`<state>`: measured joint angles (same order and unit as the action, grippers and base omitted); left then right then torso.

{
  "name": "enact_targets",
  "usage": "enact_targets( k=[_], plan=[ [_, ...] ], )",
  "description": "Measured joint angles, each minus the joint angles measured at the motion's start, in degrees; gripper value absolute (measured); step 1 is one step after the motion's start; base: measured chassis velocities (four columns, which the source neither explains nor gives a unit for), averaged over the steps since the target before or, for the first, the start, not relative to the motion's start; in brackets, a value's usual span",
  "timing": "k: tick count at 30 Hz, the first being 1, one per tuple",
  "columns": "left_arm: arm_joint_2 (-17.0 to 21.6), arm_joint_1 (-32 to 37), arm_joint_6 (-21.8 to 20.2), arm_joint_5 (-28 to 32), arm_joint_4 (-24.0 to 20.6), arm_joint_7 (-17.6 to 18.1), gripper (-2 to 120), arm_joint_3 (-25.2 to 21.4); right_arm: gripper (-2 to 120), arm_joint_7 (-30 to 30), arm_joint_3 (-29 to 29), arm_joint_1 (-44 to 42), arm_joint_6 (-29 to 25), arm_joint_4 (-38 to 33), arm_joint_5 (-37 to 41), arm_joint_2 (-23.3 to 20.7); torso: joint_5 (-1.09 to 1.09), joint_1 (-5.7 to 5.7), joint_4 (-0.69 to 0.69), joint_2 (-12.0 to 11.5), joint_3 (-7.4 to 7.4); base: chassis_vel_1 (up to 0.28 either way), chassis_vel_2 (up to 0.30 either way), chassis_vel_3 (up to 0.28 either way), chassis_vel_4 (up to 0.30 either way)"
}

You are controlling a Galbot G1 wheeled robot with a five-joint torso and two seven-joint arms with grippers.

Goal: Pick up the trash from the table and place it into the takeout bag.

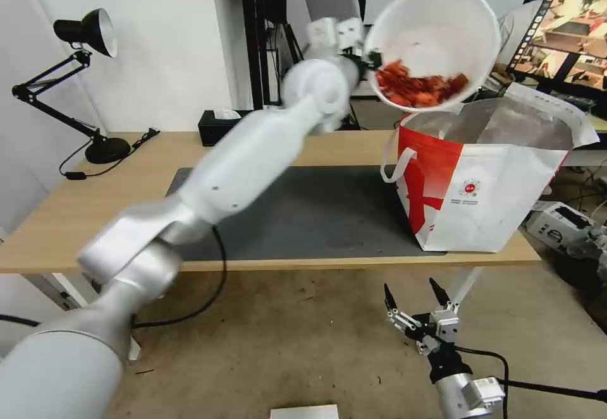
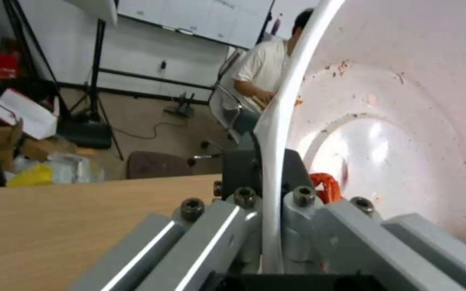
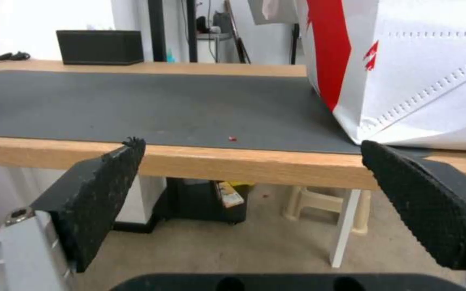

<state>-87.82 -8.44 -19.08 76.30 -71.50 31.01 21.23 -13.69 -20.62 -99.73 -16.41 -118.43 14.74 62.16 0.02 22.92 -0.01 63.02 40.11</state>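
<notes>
One rim pinched in my left gripper (image 2: 270, 210) jaws tipped the bowl (image 1: 436, 40) over the takeout bag (image 1: 487, 185) to spill shells (image 1: 420, 89); right gripper (image 1: 414, 299) idled wide

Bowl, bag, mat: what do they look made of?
Bowl, pinched at the rim by the left gripper: thin glossy white plastic, probably; highlights inside. Bag: white and red woven-looking sheet with stitch lines, silver foil lining. Mat: matte dark grey, maybe felt or rubber. Right gripper idle in front of the table edge.
</notes>
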Motion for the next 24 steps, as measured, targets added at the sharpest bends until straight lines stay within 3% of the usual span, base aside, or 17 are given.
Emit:
enact_targets(
  k=[7, 24],
  plan=[
    [-4.0, -0.5, 2.2, -2.5, 4.1, 1.0, 0, 2.6, 100, 0.0, 0.0, 0.0, 0.0, 0.0, 0.0, 0.0, -0.01, 0.0, 0.0, 0.0, 0.0, 0.0, 0.0, 0.0, 0.0],
    [-3.7, 0.0, 4.8, -9.0, 4.5, -0.4, 0, 9.2, 100, 0.0, 0.0, 0.0, 0.0, 0.0, 0.0, 0.0, -0.02, 0.0, 0.01, 0.0, 0.0, 0.0, 0.0, 0.0, 0.0]
  ],
)
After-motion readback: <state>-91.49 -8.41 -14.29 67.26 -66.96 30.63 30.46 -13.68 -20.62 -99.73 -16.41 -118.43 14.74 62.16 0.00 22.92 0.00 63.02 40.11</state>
